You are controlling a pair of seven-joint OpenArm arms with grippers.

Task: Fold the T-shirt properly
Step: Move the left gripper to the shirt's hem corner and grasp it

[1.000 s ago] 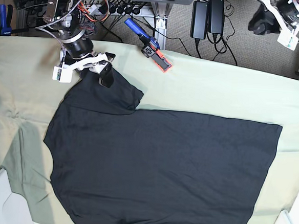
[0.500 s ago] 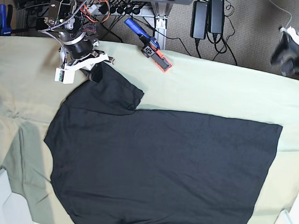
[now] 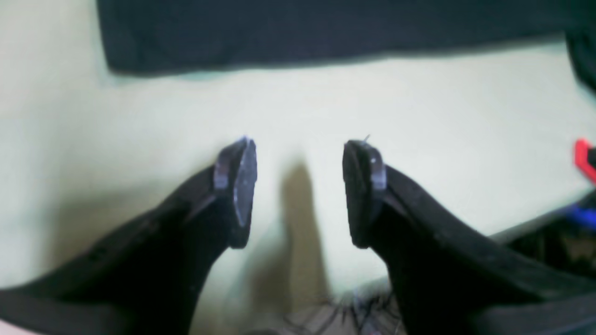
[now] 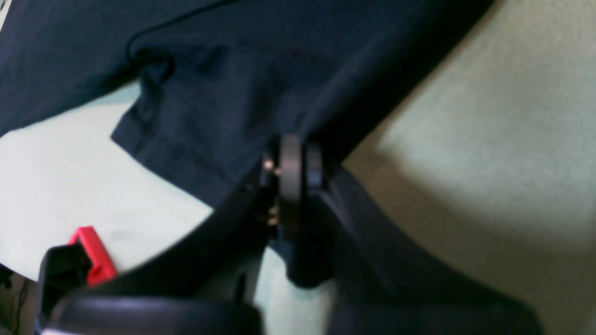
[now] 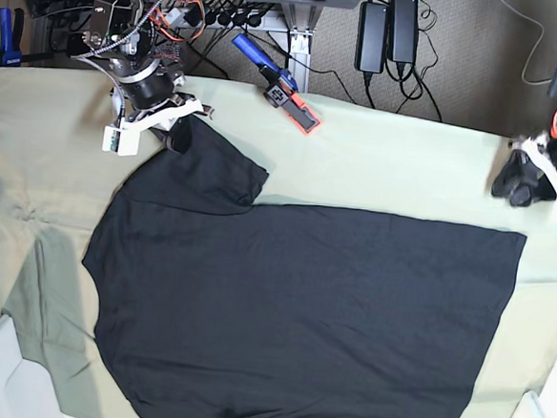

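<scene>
We see the soft black T-shirt (image 5: 291,306) lying flat on the pale green cloth (image 5: 396,169). At ten o'clock the right gripper (image 5: 177,133) pinches its sleeve tight. At two o'clock the left gripper (image 5: 521,183) hangs half open, holding nothing.

no readable text in any view, plain black T-shirt (image 5: 291,306) without print or legible label, pale green cloth (image 5: 405,170) unmarked, blue and orange clamp (image 5: 278,85) bearing no legible lettering, wrist views too blurred for reading
</scene>
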